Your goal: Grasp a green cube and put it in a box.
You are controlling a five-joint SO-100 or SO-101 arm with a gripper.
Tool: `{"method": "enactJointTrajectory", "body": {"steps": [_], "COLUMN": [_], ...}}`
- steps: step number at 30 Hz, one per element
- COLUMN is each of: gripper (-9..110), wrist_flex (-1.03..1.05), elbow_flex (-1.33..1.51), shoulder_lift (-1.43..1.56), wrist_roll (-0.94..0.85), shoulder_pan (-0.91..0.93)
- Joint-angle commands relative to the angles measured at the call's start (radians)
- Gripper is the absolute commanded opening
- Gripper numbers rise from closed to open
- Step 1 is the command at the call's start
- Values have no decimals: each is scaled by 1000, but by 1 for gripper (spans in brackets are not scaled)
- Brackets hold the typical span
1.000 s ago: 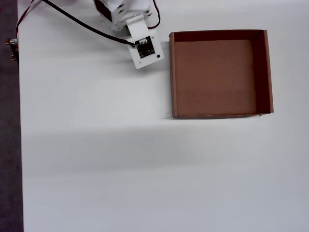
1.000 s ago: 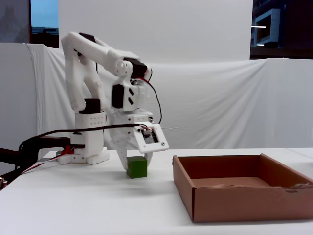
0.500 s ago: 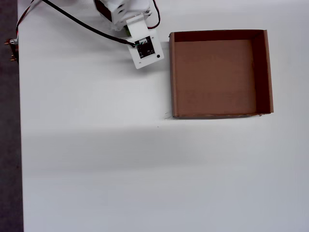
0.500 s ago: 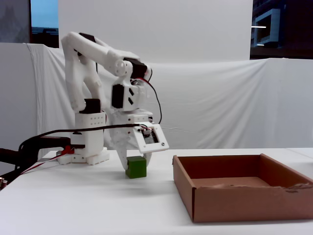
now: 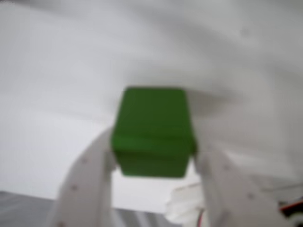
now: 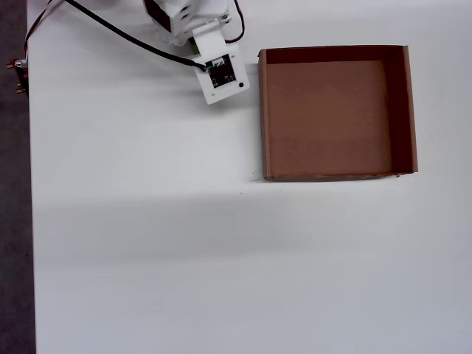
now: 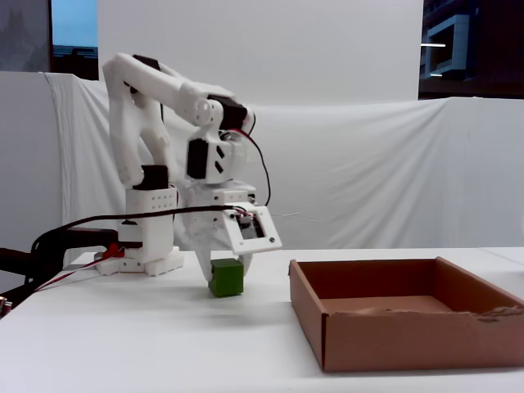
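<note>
Fingers (image 5: 85, 189) pinch the green cube (image 5: 152, 137), one on each side.
In the fixed view the gripper (image 7: 225, 270) holds the cube just above the table (image 7: 123, 344); the box (image 7: 409, 323) lies to its right, nearer the camera, empty.

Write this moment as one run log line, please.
hand: shut on green cube | cube: just off the table | box: empty, right in fixed view

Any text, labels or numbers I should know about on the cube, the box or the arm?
None can be read.
Green cube: plain faces, no marking.
Box: bare brown cardboard, no print.
Camera board above the claw: dark components, anything printed there is too small to read.
</note>
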Motion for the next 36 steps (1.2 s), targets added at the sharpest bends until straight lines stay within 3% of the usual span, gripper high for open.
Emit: {"method": "enactJointTrajectory", "body": {"steps": [1,18,36], "gripper": [14,13,14], "wrist_flex": [20,117,143], "elbow_flex": [-77,-410,-790], "shoulder_lift": [2,-12,-313], "wrist_roll": [-3,-8,-37], "shoulder_pan": [3,18,-46]}}
